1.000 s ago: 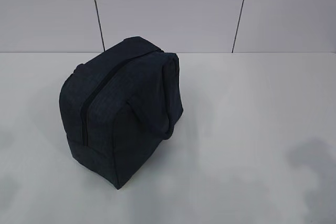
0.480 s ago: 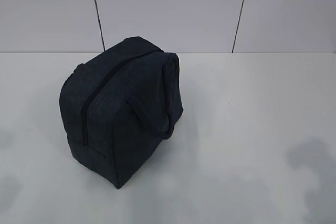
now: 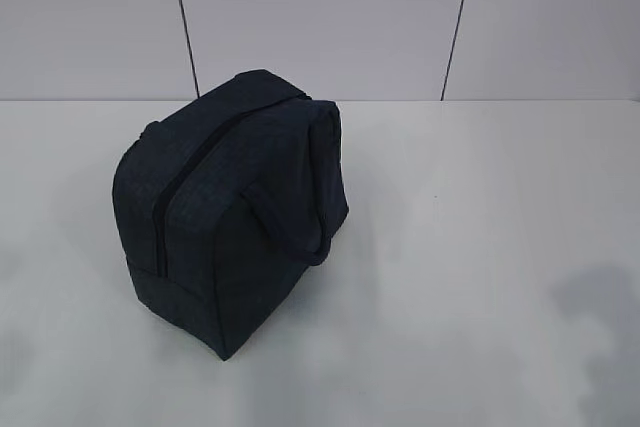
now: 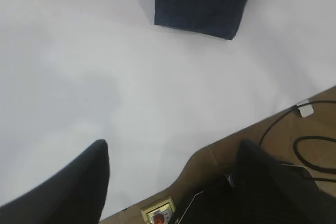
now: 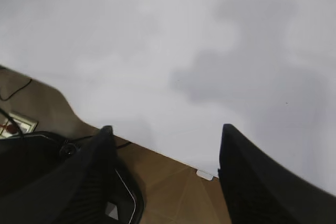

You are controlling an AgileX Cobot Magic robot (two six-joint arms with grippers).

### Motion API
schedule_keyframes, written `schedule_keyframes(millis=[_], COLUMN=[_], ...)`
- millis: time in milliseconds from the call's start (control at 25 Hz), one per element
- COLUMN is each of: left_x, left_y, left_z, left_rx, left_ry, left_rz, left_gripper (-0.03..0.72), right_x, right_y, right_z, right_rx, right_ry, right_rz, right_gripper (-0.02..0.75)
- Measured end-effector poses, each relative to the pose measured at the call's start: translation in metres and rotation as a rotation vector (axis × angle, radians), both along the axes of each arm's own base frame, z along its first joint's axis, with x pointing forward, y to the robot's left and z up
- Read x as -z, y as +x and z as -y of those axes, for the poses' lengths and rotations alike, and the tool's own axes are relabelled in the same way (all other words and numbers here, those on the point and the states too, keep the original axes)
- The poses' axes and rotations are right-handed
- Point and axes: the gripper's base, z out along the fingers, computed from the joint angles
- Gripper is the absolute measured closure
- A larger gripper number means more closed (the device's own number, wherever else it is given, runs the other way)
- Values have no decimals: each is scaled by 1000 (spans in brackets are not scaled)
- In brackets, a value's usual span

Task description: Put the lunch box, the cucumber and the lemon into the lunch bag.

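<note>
Only the lunch bag shows in the exterior view: a boxy dark navy fabric bag sitting left of centre on the white table, well back from the near edge. Its long zipper runs down the left-facing side and looks closed along the part that can be seen, and a strap handle loops out from the right-facing side. Behind the table stands a pale panelled wall with two dark seams. No arm reaches into this view. From the left wrist view, the left claw hangs over the table's near edge with its two dark fingers spread wide and nothing between them — the bag's lower corner sits far ahead at the top of the frame, well apart from the claw. Below the edge a brown floor carries black cables and a small socket plate. From the right wrist view, the right claw likewise hovers at the table edge, fingers parted and empty, above bare white surface and brown floor. The lunch box, cucumber and lemon appear in none of the views.
</note>
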Motion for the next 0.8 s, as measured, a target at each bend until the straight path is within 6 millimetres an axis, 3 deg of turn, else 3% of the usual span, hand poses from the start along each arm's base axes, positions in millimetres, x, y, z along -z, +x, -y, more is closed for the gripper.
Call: schedule_keyframes(millis=[280,600,800], left_x=[-1,-7,-6], left_y=[2,-37,-52], left_z=[-11,-15,-15], left_rx=[-245,-317,-314], left_ry=[-4,-47,-62], left_rz=[20,260,336], left_gripper=[159,159,159], right_x=[-3,-6,-5], right_y=[-13,-45,-49], right_z=[11,14,14], right_rx=[254,289,289], right_ry=[21,62,66], right_rz=[100,320,340], right_gripper=[249,249,249])
